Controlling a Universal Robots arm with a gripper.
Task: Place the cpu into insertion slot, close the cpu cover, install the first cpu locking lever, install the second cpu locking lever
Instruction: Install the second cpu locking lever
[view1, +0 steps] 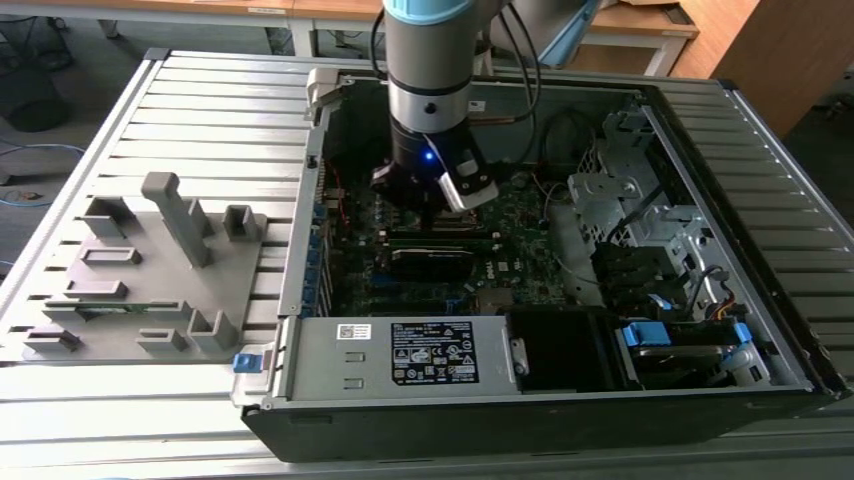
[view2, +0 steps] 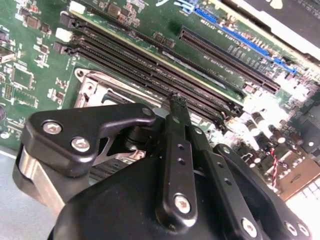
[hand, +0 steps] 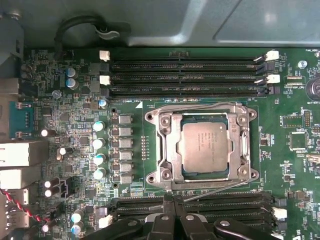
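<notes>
The cpu (hand: 205, 147), a dull silver square, lies flat in the insertion slot (hand: 153, 118) on the green board. The cpu cover (hand: 168, 150), a silver frame, is folded down around the chip. One thin locking lever (hand: 190, 106) runs along the socket's far edge. The other lever (hand: 215, 185) lies slanted along the near edge. My gripper (hand: 173, 197) is shut, its tips just beside that slanted lever's end, over the memory slots. In the second wrist view the shut gripper (view2: 176, 100) points down beside the socket's metal rim (view2: 92, 85). The exterior view has the gripper (view1: 424, 212) low inside the case.
Black memory slots (hand: 185, 75) flank the socket on both sides, with a row of capacitors (hand: 99, 142) beside it. The open computer case (view1: 534, 400) walls the board in. A grey fixture block (view1: 147, 270) stands at the exterior view's left on the slatted table.
</notes>
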